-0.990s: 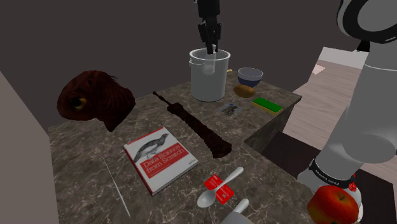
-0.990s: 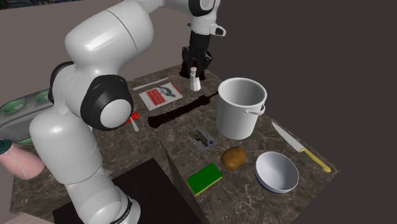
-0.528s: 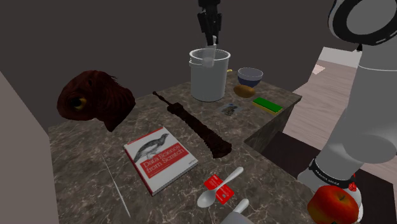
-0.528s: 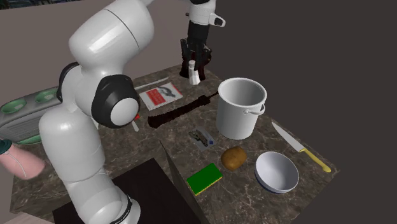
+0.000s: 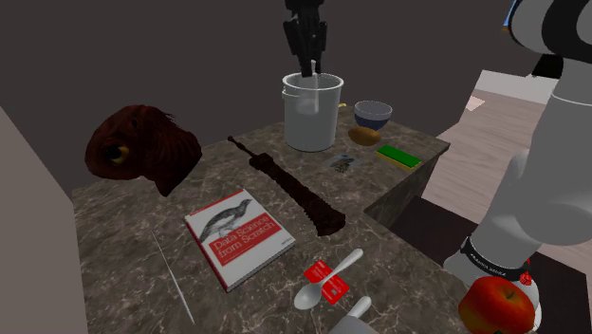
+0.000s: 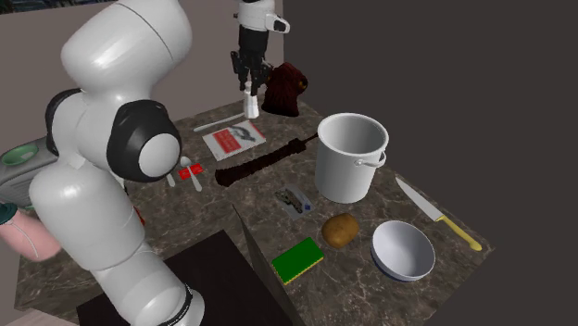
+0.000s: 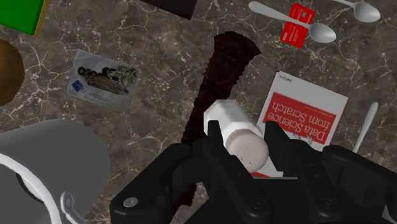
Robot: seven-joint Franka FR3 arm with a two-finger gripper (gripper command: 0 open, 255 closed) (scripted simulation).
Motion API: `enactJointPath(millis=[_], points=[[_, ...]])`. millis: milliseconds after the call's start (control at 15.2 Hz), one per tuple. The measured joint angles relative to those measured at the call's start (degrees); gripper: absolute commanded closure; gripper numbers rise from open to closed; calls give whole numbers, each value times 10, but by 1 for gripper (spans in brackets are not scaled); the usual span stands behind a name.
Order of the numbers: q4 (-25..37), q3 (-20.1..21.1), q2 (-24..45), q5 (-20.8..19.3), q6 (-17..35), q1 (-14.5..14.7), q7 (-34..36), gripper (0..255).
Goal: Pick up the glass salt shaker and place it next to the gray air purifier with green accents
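The white salt shaker [image 7: 234,135] is clasped between the two black fingers of the claw [image 7: 243,135], which are closed partway and pressed against its sides. It hangs in the air, clear of the marble counter [image 7: 159,51] and roughly above the edge of the red-and-white book [image 7: 304,118]. A long dark brown stick [image 7: 219,76] lies just beside that edge of the book. Spoons with a red tag [image 7: 298,25] lie near the book. A pale bucket [image 6: 350,162] stands beyond the stick from the book. The gray-and-green air purifier [image 6: 11,159] sits well apart from the book, past the arm's base.
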Motion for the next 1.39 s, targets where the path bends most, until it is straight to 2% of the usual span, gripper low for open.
enactJointPath(millis=[66, 792, 1122, 1386], points=[[-21, 6, -13, 4, 9, 7, 14, 255], [-46, 73, -26, 30, 41, 90, 168, 255], [-22, 107, -5, 31, 50, 135, 248, 255], [21, 132, 31, 22, 50, 174, 308, 255]])
